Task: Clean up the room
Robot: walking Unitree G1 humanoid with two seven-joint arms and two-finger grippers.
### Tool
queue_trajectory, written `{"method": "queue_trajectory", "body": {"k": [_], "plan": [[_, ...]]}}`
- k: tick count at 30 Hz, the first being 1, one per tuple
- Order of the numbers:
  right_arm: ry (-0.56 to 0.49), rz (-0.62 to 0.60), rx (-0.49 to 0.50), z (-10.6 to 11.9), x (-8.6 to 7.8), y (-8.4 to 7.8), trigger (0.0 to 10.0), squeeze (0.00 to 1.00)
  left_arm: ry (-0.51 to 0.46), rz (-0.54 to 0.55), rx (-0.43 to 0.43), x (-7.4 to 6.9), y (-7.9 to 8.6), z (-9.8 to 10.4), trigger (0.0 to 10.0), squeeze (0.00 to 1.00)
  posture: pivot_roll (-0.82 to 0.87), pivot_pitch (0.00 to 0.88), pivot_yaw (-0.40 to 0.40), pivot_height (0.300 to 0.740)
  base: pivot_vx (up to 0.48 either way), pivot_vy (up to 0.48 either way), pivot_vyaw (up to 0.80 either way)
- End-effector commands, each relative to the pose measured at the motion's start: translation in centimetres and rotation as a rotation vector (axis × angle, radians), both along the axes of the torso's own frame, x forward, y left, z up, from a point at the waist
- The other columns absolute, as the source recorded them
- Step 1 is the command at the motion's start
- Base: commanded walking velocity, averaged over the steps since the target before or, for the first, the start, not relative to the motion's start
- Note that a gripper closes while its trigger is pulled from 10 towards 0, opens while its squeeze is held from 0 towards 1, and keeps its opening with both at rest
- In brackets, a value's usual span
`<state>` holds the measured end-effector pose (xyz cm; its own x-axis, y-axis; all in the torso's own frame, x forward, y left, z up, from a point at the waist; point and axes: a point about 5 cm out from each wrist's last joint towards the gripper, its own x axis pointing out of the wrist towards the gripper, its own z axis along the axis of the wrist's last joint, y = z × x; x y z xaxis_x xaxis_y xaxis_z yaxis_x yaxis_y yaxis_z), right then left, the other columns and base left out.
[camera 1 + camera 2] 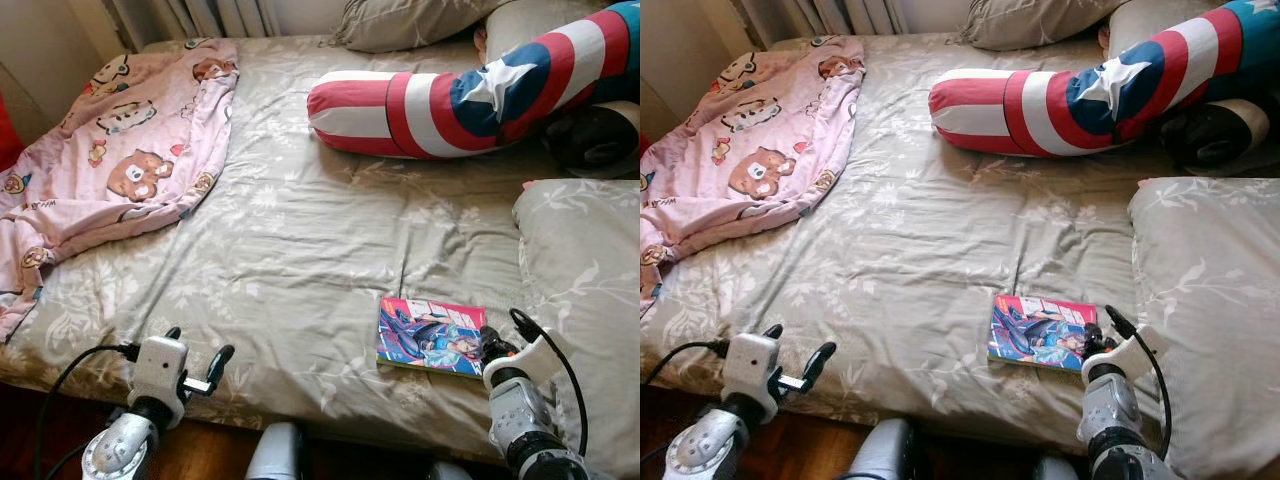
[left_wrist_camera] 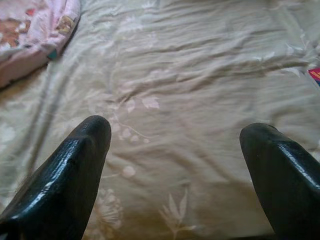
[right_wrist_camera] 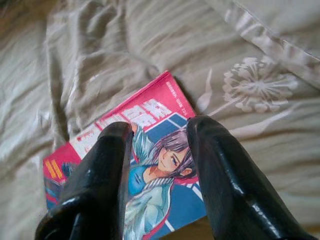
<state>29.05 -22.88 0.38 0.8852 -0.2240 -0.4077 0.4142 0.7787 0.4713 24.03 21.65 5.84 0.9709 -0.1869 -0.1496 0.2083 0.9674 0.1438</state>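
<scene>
A colourful comic book [image 1: 430, 335] lies flat on the grey floral bedsheet [image 1: 300, 240], close to the bed's front edge on the right. My right gripper [image 1: 505, 332] hovers at the book's right end, its two black fingers slightly apart and holding nothing. In the right wrist view the fingertips [image 3: 112, 137] point down over the book's cover [image 3: 160, 165]. My left gripper [image 1: 197, 345] stands open over the front edge of the bed on the left, with bare sheet [image 2: 175, 100] between its fingers.
A pink cartoon blanket [image 1: 120, 150] is bunched at the bed's left side. A red, white and blue bolster [image 1: 450, 100] lies across the back right. A grey pillow [image 1: 585, 280] sits right of the book, another pillow [image 1: 400, 20] at the head.
</scene>
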Motion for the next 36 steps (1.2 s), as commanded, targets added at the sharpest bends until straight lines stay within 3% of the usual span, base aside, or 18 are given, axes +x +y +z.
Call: {"method": "queue_trajectory", "body": {"k": [1, 4, 8, 13, 15, 20, 22, 23, 26, 29, 36], "plan": [[0.025, 0.056, -0.037, -0.7, -0.5, 0.7, 10.0, 0.0, 0.038, 0.024, -0.032, -0.1, 0.0, -1.0, 10.0, 0.0, 0.18, 0.108, 0.075, 0.657, 0.0, 0.0, 0.0], [0.06, 0.126, -0.15, -1.4, -1.5, 1.1, 10.0, 0.0, 0.081, 0.085, -0.142, 1.2, -0.7, -2.2, 10.0, 0.0, 0.15, 0.078, 0.06, 0.657, 0.0, 0.0, 0.0], [0.084, 0.174, -0.194, -2.2, -2.4, 1.4, 10.0, 0.0, 0.12, 0.126, -0.199, 2.3, -1.3, -3.4, 10.0, 0.0, 0.12, 0.032, 0.038, 0.657, 0.0, 0.0, 0.0], [0.128, 0.269, -0.241, -3.1, -3.2, 2.5, 10.0, 0.0, 0.181, 0.139, -0.211, 3.3, -2.1, -4.7, 10.0, 0.0, 0.09, 0.0, 0.008, 0.657, 0.0, 0.0, 0.0], [0.181, 0.299, -0.306, -3.6, -3.7, 2.8, 10.0, 0.0, 0.226, 0.169, -0.205, 3.4, -2.0, -5.5, 10.0, 0.0, 0.08, 0.0, -0.004, 0.657, 0.0, 0.0, 0.0], [0.237, 0.332, -0.345, -4.2, -4.3, 3.0, 10.0, 0.0, 0.275, 0.171, -0.19, 3.3, -2.4, -6.4, 10.0, 0.0, 0.06, 0.0, -0.013, 0.657, 0.0, 0.0, 0.0], [0.306, 0.35, -0.39, -4.9, -5.1, 2.9, 10.0, 0.0, 0.318, 0.172, -0.171, 3.0, -2.8, -7.1, 10.0, 0.0, 0.06, 0.0, -0.017, 0.667, 0.0, 0.0, 0.0], [0.35, 0.349, -0.366, -5.7, -6.0, 3.1, 10.0, 0.0, 0.379, 0.177, -0.165, 2.4, -3.2, -8.0, 10.0, 0.0, 0.05, 0.0, -0.011, 0.677, 0.0, 0.0, 0.0], [0.386, 0.346, -0.326, -6.4, -7.1, 3.3, 10.0, 0.0, 0.429, 0.172, -0.142, 1.7, -3.5, -8.9, 10.0, 0.0, 0.03, 0.0, -0.005, 0.692, 0.0, 0.0, 0.0], [0.43, 0.355, -0.292, -7.3, -8.5, 3.4, 10.0, 0.0, 0.466, 0.23, -0.175, 1.3, -3.2, -9.4, 10.0, 0.0, 0.03, 0.0, -0.007, 0.712, 0.0, 0.0, 0.0], [0.478, 0.356, -0.284, -8.0, -9.7, 3.4, 10.0, 0.0, 0.54, 0.22, -0.133, 0.2, -3.3, -10.4, 10.0, 0.0, 0.01, 0.0, -0.006, 0.74, 0.0, 0.0, 0.0]]}}
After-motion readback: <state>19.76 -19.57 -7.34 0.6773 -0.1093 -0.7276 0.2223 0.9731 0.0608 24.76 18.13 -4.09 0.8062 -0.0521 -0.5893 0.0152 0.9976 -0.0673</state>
